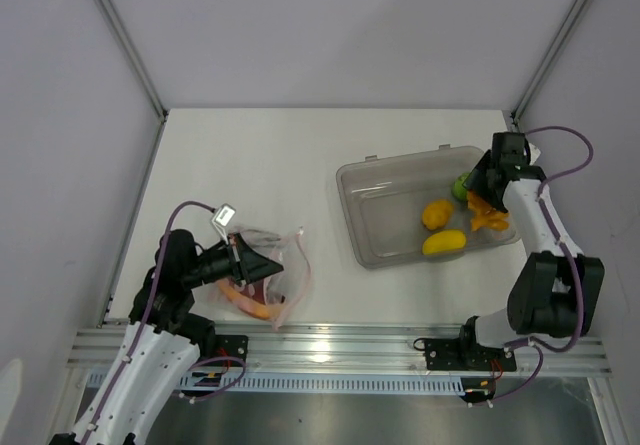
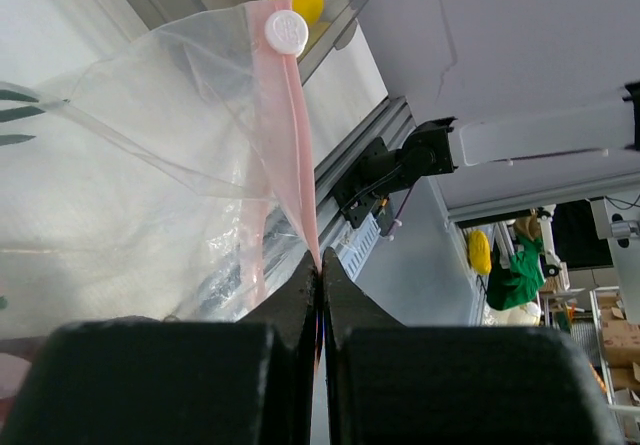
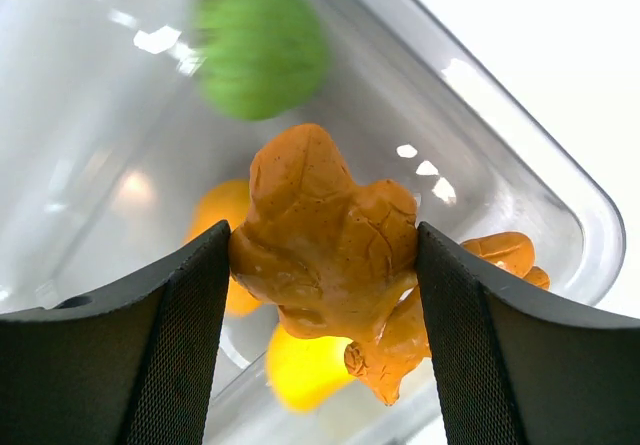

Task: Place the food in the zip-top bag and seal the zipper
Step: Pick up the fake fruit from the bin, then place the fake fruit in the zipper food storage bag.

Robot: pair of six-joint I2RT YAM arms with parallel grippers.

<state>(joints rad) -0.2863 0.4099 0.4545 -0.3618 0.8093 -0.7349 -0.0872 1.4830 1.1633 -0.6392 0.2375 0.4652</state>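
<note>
White table [image 1: 250, 165], left fingers [image 2: 295, 305] pinched shut on zipper [image 2: 290, 135], strip running straight out from their tips, right fingers [image 3: 170, 335] clamping knobbly orange piece [image 3: 330, 235], lengthwise between them

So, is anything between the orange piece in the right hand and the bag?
Only the bin's left wall; the orange piece in the right hand is over the bin. Beyond, bare table up to the bag, pinched by the left hand.

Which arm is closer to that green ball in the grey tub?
Right. The right gripper holds an orange piece beside the green ball; the left gripper is across the table, pinching the bag's strip.
</note>
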